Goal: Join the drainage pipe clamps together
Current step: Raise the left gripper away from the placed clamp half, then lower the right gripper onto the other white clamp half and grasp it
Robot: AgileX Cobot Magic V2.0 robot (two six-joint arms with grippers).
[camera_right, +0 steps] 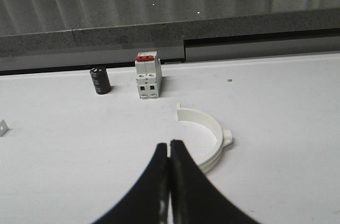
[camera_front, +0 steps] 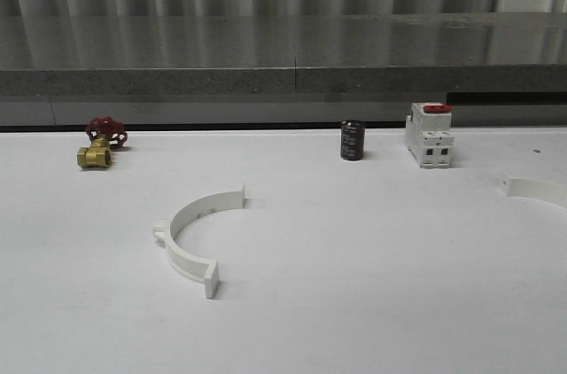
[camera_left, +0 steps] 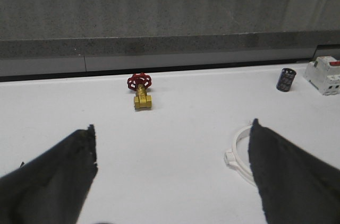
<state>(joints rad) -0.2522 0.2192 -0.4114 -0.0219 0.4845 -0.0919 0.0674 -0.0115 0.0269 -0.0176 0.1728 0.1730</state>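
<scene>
Front view is showing me still starting out: left half-ring (camera_front: 197,230) and right half-ring (camera_front: 535,190) lying well apart on the tabletop (camera_front: 372,285), my left pincer (camera_left: 172,152) gaping wide, my right pincer (camera_right: 169,152) pinched empty and needing opening.

Illumination is even, diffuse and moderately bright. The white table (camera_front: 372,303) is rendered without blown highlights. Short, soft shadows are cast just beside the near clamp half (camera_front: 190,237) and the black cylinder (camera_front: 353,141). Pale vertical streaks of glare are reflected on the grey ledge (camera_front: 292,42) at the far side. Slight softness and grain are observed throughout; the dark fingers (camera_left: 50,181) in the left wrist view are rendered blurred.
</scene>
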